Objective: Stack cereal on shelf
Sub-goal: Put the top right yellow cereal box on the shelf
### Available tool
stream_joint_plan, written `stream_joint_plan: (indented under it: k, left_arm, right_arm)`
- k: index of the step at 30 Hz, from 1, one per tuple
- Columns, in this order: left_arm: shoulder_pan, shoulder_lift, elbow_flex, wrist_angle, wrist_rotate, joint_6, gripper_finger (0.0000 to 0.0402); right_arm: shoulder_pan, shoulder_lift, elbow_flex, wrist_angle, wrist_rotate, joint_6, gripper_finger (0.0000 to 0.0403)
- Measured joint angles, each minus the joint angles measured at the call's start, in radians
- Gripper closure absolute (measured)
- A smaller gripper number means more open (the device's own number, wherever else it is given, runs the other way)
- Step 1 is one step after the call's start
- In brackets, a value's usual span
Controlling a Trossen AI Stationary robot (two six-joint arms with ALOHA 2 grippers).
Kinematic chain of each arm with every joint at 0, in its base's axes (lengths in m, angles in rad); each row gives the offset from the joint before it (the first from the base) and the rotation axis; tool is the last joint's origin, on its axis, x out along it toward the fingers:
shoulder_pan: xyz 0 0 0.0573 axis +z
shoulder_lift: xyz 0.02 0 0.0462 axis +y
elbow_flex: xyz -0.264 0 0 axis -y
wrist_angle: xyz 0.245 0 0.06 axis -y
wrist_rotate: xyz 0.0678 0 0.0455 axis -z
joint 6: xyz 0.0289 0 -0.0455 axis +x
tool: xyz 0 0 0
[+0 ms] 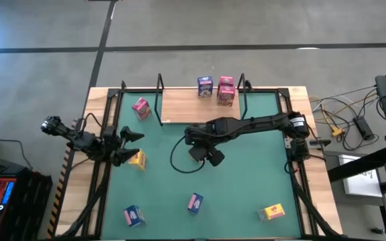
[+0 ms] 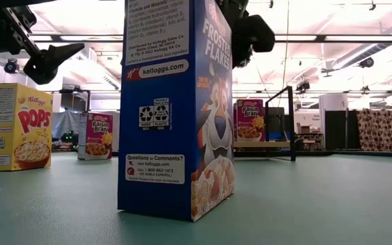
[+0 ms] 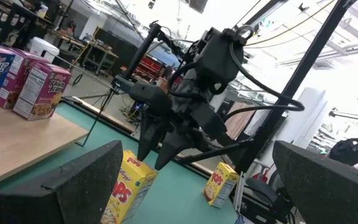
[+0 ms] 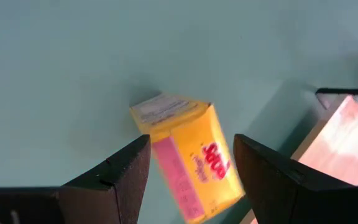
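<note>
Your right gripper [image 1: 210,155] hangs partly open and empty over mid-mat; left gripper [image 1: 127,147] is open too, just beside a yellow box [image 1: 138,160] near the mat's [image 1: 246,187] left edge; three boxes stand on the shelf [image 1: 186,106], remaining ones scattered on the mat.

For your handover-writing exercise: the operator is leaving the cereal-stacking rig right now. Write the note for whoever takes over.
Left gripper: open, empty, at the mat's left side next to a yellow box.
Right gripper: open, empty, over mid-mat. Its wrist camera shows a yellow standing box below its fingers, not gripped.
Done: one blue box and two pink boxes stand on the shelf.
Left: a pink box left of the shelf, two blue boxes and a yellow corner box near the front edge, plus the yellow ones above.
</note>
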Motion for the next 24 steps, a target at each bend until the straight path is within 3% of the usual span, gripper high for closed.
stream_joint_plan:
  k: [24]
  left_arm:
    - [0.000, 0.000, 0.000, 0.000, 0.000, 0.000, 0.0003]
  right_arm:
    - [-0.006, 0.000, 0.002, -0.005, 0.004, -0.002, 0.0183]
